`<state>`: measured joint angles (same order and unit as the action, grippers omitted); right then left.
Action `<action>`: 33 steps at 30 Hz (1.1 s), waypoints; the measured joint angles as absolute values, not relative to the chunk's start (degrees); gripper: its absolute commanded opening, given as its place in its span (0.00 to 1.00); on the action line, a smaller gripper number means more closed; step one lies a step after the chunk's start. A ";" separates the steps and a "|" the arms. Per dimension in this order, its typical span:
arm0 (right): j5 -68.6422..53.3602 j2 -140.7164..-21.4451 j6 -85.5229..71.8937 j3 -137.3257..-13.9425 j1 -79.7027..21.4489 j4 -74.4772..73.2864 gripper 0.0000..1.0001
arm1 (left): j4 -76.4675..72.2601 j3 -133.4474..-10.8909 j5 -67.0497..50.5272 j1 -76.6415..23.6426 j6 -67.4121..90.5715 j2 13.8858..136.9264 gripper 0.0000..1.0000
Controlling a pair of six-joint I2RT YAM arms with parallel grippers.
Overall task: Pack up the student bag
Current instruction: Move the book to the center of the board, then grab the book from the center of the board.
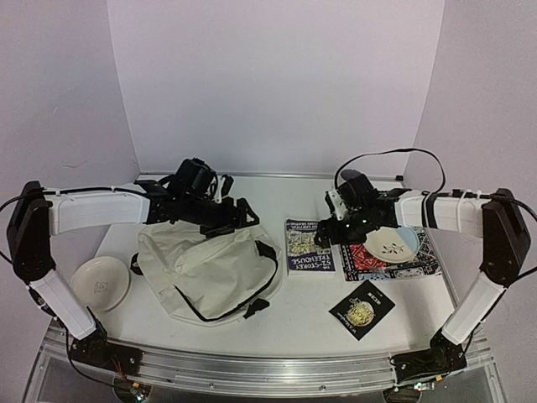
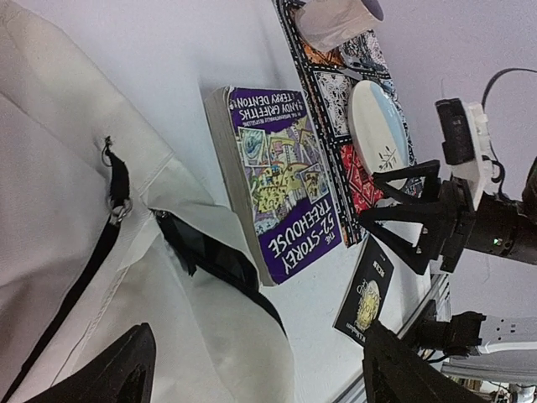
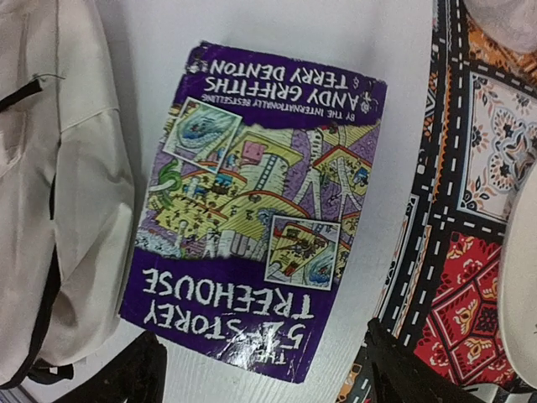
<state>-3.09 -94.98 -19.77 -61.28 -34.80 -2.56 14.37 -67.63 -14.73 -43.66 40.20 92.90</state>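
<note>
Lying flat on the white table [image 1: 302, 323] left of centre in the top view, the one student bag [image 1: 210, 264] keeps its inside hidden, so what it holds cannot be told. The left gripper [image 1: 233, 217] hangs over the bag's far edge. One white bowl [image 1: 101, 283] sits near the table's left edge, apart from the bag. Just right of the bag lies one purple paperback [image 1: 309, 248], with the right gripper [image 1: 325, 233] above its far right corner. Beside the paperback lies one patterned mat [image 1: 419, 264] bearing one pale plate [image 1: 390, 243], and one small black booklet [image 1: 362, 309] lies nearer the arms: two books in all. In the left wrist view the left claw's fingers stand wide apart over the cream fabric and black zipper line, gripping nothing; the paperback, mat, plate and booklet show beyond, and the right claw's fingers are spread too. In the right wrist view those fingers stand apart low over the paperback's cover, the bag at its left, the mat at its right.
</note>
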 measured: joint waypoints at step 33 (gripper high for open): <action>-15.71 -108.61 -28.40 -60.20 -29.09 12.41 0.82 | 15.57 -92.98 -15.43 -47.94 38.90 126.45 0.54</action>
<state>-15.71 -108.61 -28.40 -60.20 -29.09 12.41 15.57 -92.98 -15.43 -47.94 38.90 126.45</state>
